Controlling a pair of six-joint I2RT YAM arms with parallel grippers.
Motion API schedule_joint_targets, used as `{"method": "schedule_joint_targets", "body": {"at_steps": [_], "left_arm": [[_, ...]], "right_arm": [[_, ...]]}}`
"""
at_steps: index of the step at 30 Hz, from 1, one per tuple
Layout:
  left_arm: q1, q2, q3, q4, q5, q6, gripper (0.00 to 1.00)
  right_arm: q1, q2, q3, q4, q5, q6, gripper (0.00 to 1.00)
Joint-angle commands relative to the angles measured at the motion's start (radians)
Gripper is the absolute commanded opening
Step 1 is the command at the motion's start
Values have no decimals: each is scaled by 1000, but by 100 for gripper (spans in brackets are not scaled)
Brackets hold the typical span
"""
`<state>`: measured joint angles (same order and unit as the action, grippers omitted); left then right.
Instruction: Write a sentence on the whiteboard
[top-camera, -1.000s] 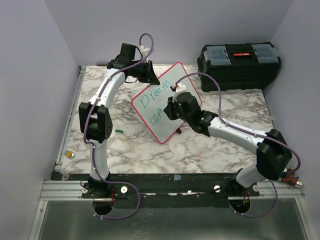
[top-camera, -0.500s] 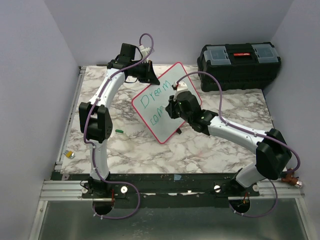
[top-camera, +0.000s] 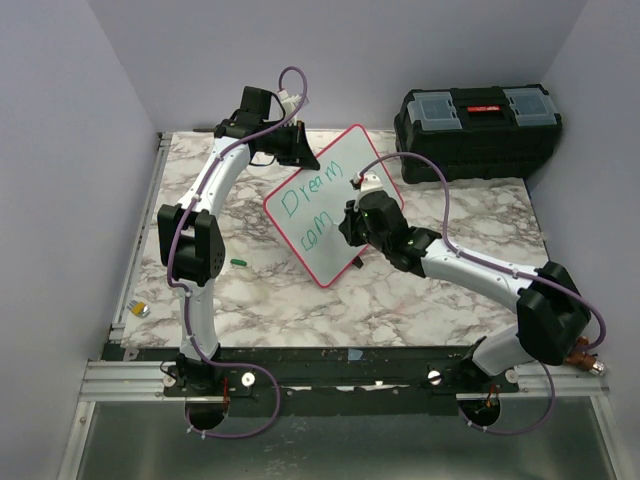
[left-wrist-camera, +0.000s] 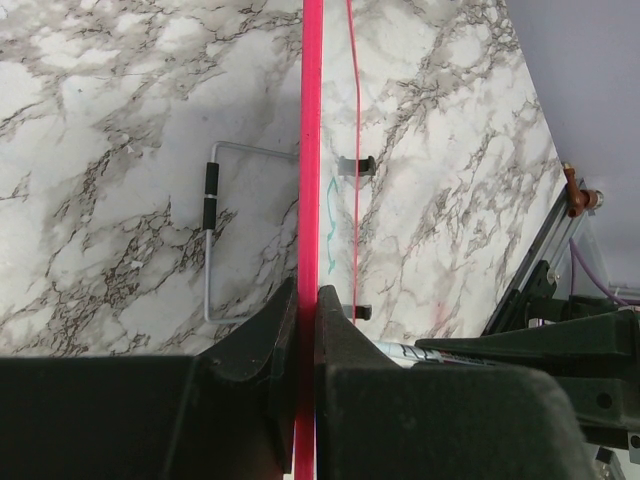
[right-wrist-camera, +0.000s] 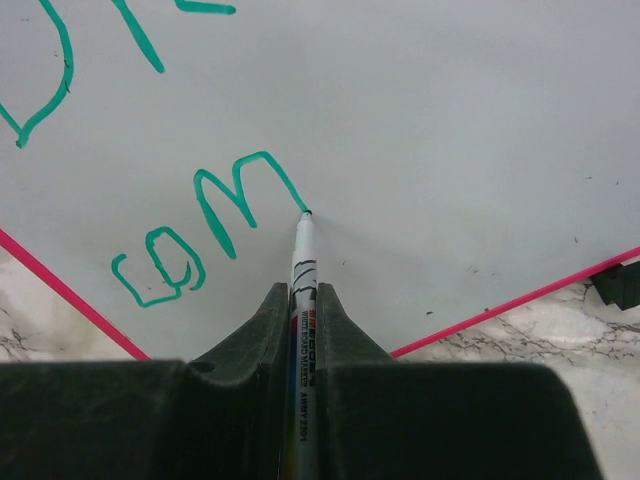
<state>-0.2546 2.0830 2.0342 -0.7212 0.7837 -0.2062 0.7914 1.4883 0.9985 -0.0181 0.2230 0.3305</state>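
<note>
The right end effector (right-wrist-camera: 303, 292) is pinched tight on a marker (right-wrist-camera: 303, 250). The marker's tip touches the whiteboard (right-wrist-camera: 450, 120) at the tail of the "m" in the second line of the sentence (top-camera: 306, 199), so the blank board for the next letters lies just right of the tip in the wrist view, along a line of writing that climbs slightly that way. The left end effector (left-wrist-camera: 307, 300) is clamped on the board's red rim, propping it tilted on the marble surface (top-camera: 420, 290), so I judge the writing falls to the right arm.
</note>
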Motion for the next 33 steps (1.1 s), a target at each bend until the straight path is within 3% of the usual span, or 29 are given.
{"method": "schedule_joint_targets", "body": {"at_steps": [1,17,33], "left_arm": [[-25,-19,-13,-32,-30,50,0],[-25,-28,-23,-29,-32,51,0],[-25,-27,-22,-29,-32,51,0]], "right_arm": [[-3,-19,-15,-32,-4,14,1],[-13,-9,99,-26,45,-16,1],[-36,51,93,2,12,-1,1]]}}
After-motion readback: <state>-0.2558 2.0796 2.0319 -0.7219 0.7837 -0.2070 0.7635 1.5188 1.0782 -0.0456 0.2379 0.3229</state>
